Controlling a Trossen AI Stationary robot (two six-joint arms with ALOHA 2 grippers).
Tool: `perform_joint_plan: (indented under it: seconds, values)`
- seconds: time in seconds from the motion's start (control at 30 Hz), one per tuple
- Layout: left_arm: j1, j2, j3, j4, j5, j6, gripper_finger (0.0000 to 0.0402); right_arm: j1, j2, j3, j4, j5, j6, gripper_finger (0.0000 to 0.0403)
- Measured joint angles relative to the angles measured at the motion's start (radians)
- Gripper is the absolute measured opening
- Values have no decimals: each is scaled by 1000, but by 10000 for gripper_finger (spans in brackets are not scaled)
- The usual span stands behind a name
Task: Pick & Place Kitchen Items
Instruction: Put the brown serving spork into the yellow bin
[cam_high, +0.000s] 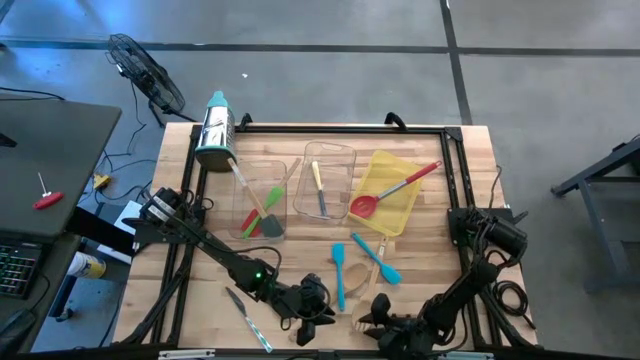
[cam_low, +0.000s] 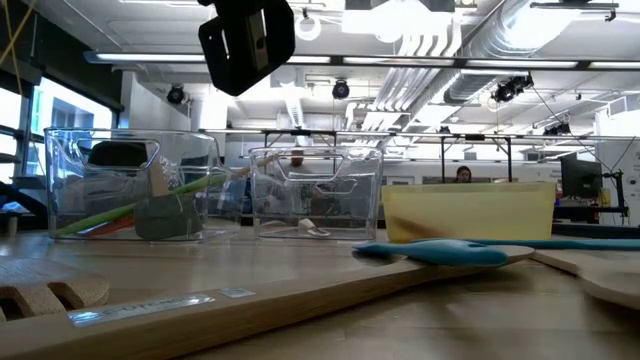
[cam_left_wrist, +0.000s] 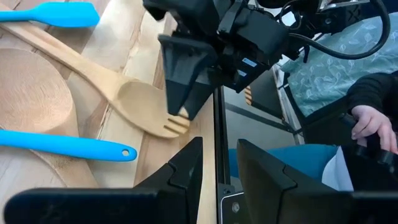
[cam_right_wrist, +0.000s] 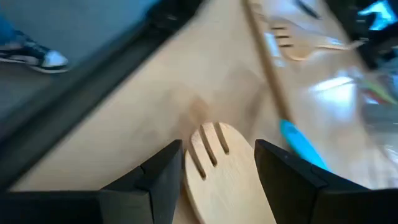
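Observation:
A wooden fork (cam_left_wrist: 127, 99) lies flat on the table near its front edge, beside a wooden spoon (cam_left_wrist: 31, 93) and two blue spatulas (cam_high: 340, 275) (cam_high: 378, 262). My right gripper (cam_right_wrist: 217, 149) is open and low over the fork, one finger on each side of its tined head (cam_right_wrist: 214, 158). My left gripper (cam_left_wrist: 219, 165) hangs just to the left of it (cam_high: 315, 320), open by a narrow gap with nothing in it, pointing at the right gripper (cam_left_wrist: 186, 93). My right gripper comes slanting down from the table's right side, with the fork's tined head (cam_right_wrist: 205, 146) between its fingers. I cannot tell whether the fingers touch it. The fork lies flat on the wood.
At the back stand two clear bins (cam_high: 258, 200) (cam_high: 325, 180) holding utensils, a yellow bin (cam_high: 388, 190) with a red spoon, and a steel cylinder (cam_high: 215, 130). A knife (cam_high: 248, 318) lies front left. A person's hand (cam_left_wrist: 367, 121) shows beyond the near edge.

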Motion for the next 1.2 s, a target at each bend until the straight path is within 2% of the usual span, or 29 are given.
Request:
perform_joint_plan:
  seconds: [0.17, 0.33, 0.47, 0.63, 1.2]
  values:
    - [0, 0, 0, 0, 0, 0, 96, -6, -2, 0, -39, 64, 19, 193]
    - [0, 0, 0, 0, 0, 0, 96, -9, -2, 0, -41, 64, 20, 193]
    - [0, -1, 0, 0, 0, 0, 96, -12, -2, 0, -42, 46, 20, 193]
    - [0, -1, 0, 0, 0, 0, 96, -17, -3, 0, -43, -61, 15, 193]
    - [-1, -1, 0, 49, -3, 34, 96, -64, -4, 0, -58, -70, 33, 193]
